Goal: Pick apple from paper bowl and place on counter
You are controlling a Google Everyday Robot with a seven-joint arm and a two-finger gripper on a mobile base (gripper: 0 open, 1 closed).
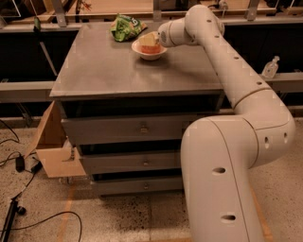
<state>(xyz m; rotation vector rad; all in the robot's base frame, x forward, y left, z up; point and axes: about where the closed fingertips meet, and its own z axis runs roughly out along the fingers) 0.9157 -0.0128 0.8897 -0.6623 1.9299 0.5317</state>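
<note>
Grey matte worktop (104, 66) on a three-drawer cabinet (142, 127); speckled floor below, dark shelving and a tan wooden bench (94, 5) behind.

White paper bowl (150, 55) sits near the far edge of the worktop, right of centre. Apple (146, 48) lies inside it, only a reddish patch showing above the rim.

White robot arm (227, 61) reaches in from the right over the far right part of the worktop. End effector (149, 40) sits directly over the bowl, low on the apple; pale yellowish part covers the top of the fruit. Whether it is spread or pinching the apple: cannot tell.

Green snack bag (125, 27) is crumpled just beside the bowl, to its far left.

Open cardboard box (54, 146) leans against the left of the cabinet. Black cables (19, 163) trail on the floor beside it. Small clear bottle (270, 68) stands on a ledge at right.
</note>
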